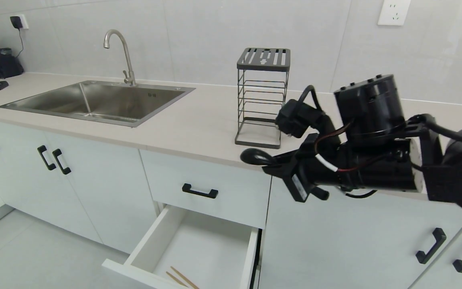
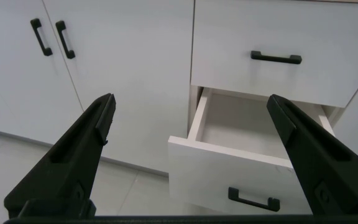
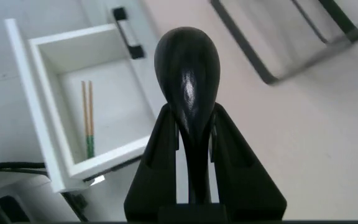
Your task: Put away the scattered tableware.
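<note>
The pale worktop [image 1: 199, 120] carries a steel sink [image 1: 94, 100]. Below its front edge a white drawer [image 1: 146, 237] stands open. A black wire rack [image 1: 262, 98] stands on the worktop. Near the rack, the right end effector [image 1: 273, 160] clamps a black spoon [image 3: 187, 68] above the worktop's front edge. The left end effector [image 2: 190, 102] hangs spread wide before the drawer, where two chopsticks [image 3: 88, 118] lie.

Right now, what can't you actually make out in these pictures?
The black spoon handle, right wrist view: buried between the right gripper fingers.
The chopsticks, head view: cut off by the bottom edge.
The drawer floor, left wrist view: hidden behind its own front panel.
The wire rack right side, head view: partly covered by the right arm.
</note>
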Tool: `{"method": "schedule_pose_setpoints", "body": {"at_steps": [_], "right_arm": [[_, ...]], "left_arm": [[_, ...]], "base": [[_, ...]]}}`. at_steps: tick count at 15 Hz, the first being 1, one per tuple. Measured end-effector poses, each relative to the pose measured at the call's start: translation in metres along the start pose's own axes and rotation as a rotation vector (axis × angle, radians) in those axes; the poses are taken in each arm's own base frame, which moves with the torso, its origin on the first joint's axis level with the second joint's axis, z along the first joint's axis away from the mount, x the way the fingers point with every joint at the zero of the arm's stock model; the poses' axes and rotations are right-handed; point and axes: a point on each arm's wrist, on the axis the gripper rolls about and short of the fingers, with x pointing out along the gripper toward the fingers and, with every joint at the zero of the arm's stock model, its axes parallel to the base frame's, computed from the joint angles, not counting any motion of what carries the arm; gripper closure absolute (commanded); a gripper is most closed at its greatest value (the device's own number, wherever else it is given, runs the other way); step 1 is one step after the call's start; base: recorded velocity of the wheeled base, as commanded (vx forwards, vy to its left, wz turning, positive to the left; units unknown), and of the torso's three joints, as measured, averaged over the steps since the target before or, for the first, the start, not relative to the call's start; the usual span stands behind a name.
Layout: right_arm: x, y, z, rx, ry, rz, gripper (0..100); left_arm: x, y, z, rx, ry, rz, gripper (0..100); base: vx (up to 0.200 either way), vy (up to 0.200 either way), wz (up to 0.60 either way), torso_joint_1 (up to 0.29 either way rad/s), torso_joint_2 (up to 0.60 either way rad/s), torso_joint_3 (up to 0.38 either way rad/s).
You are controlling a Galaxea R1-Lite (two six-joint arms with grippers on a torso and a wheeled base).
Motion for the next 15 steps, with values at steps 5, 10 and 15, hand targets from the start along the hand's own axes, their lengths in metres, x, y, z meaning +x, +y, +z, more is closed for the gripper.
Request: {"method": "schedule_pose_setpoints", "body": {"at_steps": [5,10,15], "right_arm": [[0.067,0.066,0.006,-0.030,0.000,0.101,100],[0.138,0.100,-0.016,-0.033,0.027,0.122,100],[0.192,0.113,-0.041,-0.032,0.056,0.103,100]], "left_arm": [[0.000,0.000,0.000,0.000,0.000,0.000,0],[0.000,0.000,0.000,0.000,0.000,0.000,0],[0.000,0.000,0.000,0.000,0.000,0.000,0]], "base": [[0.000,0.000,0.00,0.000,0.00,0.000],[0.000,0.000,0.00,0.000,0.00,0.000],[0.000,0.000,0.00,0.000,0.00,0.000]]}}
